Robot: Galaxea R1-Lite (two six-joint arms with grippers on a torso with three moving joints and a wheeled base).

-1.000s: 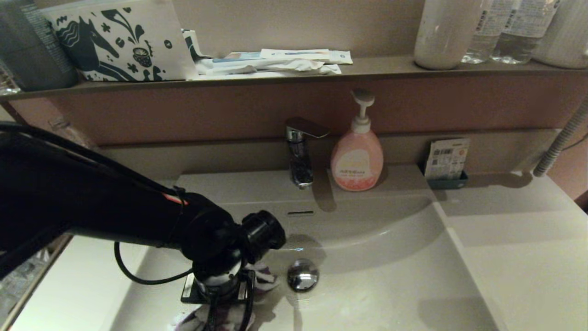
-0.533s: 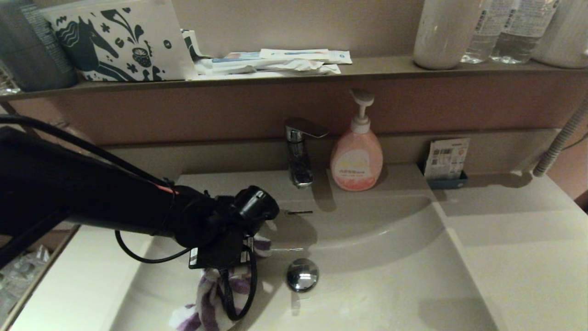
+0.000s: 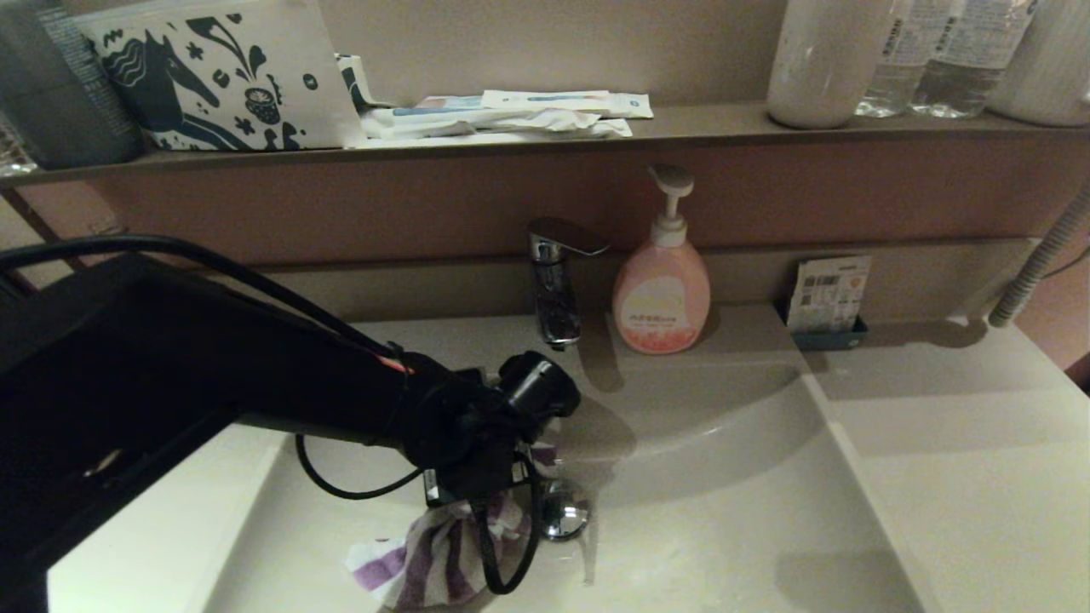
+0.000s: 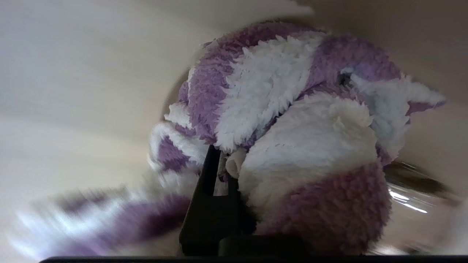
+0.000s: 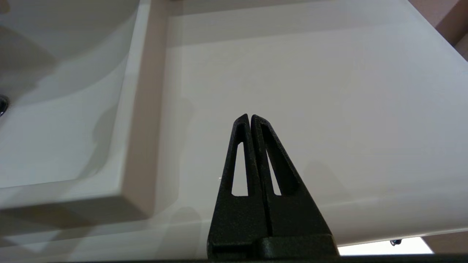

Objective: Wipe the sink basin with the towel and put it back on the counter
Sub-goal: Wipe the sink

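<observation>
Left gripper (image 3: 477, 502), jaws pinching the towel (image 3: 430, 553), drags it beside the drain plug (image 3: 566, 513) in the sink basin (image 3: 724, 511); right gripper (image 5: 250, 118), jaws pressed together, hangs over the worktop (image 5: 329, 91)

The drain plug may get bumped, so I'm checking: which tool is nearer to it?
Left. The left tool, gripping the towel, is right beside the drain plug; the right tool hangs over the counter.

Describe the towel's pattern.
Purple and white stripes on the towel, clearest in the left wrist view.

Left arm (image 3: 255, 383) was matte black, trailing looped black cable (a red mark near the wrist); right gripper (image 5: 251, 117) had black, textured triangular fingers with slots.
</observation>
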